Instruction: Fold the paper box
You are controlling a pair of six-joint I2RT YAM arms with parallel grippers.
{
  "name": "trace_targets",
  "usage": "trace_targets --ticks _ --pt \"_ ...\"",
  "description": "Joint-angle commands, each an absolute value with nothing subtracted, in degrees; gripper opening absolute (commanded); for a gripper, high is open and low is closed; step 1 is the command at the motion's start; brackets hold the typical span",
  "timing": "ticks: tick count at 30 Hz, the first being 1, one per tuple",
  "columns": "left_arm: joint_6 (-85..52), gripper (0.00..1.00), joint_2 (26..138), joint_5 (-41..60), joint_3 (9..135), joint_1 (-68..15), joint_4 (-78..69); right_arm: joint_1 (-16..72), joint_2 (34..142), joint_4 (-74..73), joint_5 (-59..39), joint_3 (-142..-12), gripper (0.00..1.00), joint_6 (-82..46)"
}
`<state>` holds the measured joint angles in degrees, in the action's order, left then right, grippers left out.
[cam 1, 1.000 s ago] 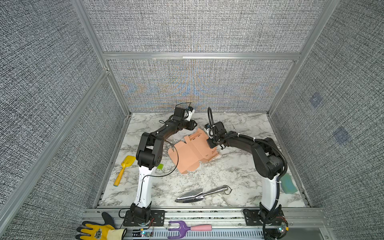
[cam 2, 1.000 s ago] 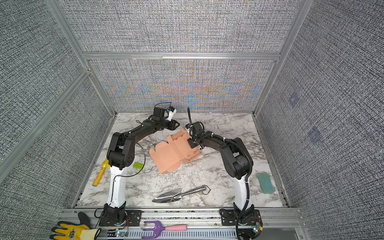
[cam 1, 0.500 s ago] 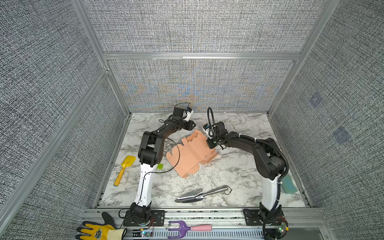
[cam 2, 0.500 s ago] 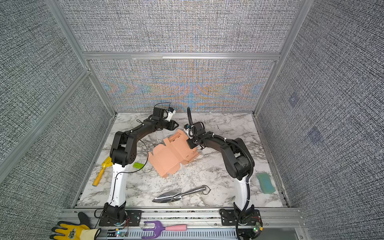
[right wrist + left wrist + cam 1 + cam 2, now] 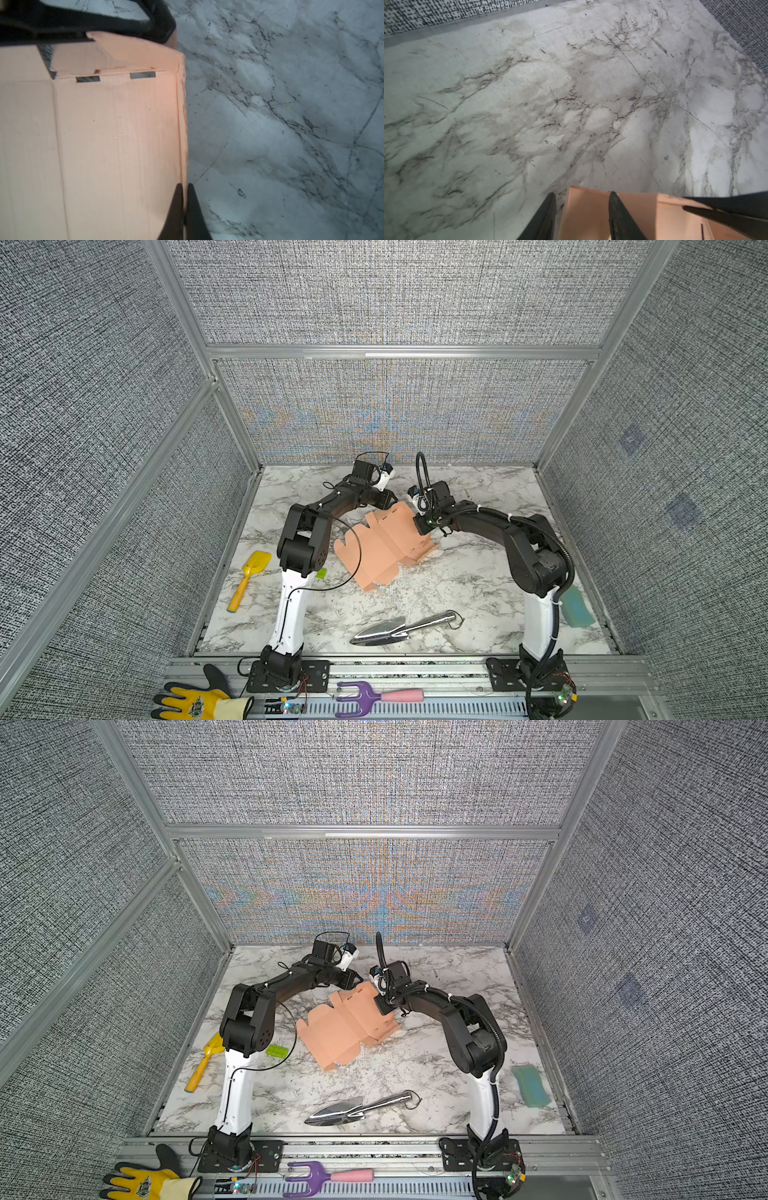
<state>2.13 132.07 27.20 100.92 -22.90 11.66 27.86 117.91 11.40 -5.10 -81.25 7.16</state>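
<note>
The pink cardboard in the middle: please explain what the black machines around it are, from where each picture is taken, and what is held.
Two robot arms stand at a marble table. Both top views look down on everything; each wrist view comes from a camera on one arm. The right gripper is shut on a raised edge of the paper box. The left gripper is open, a box corner between its jaws. A yellow shovel, metal trowel, green brick and teal sponge lie around.
</note>
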Motion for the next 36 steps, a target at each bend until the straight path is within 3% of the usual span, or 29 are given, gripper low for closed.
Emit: trace_targets --ticks 1,12,22,36 --pt "2.4 0.44 130.7 27.7 99.0 -23.4 9.5 27.8 118.2 12.0 -4.2 -81.9 0.0 5.5" --pt "0.0 0.45 127.7 25.4 93.2 -24.0 7.4 28.1 118.3 13.3 -1.1 -82.4 0.0 4.9" --pt "-2.2 0.48 126.7 21.7 95.1 -21.1 10.1 30.2 118.3 14.5 1.8 -81.6 0.0 7.3" --pt "5.6 0.46 125.2 20.8 93.0 -22.0 14.1 30.2 117.8 13.5 1.2 -80.7 0.0 7.9"
